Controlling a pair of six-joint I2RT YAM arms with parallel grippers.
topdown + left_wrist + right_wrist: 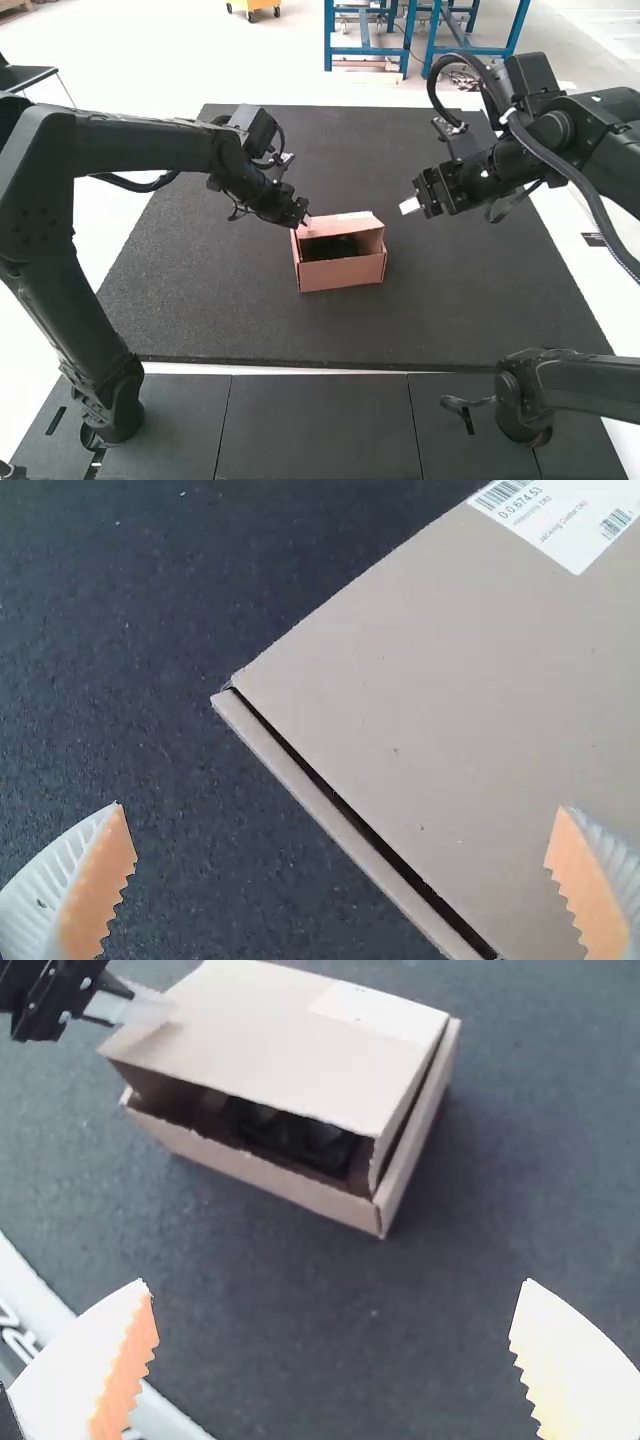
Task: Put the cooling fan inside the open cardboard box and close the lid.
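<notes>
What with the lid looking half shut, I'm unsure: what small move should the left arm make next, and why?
Probably push the lid down a little with the left end effector, which sits open at its corner. The lid hangs tilted over the cardboard box, a gap showing the dark fan inside.

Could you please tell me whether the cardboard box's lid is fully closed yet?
Not fully: the lid is lowered, but a gap shows above the wall of the box, with the dark fan visible inside.
</notes>
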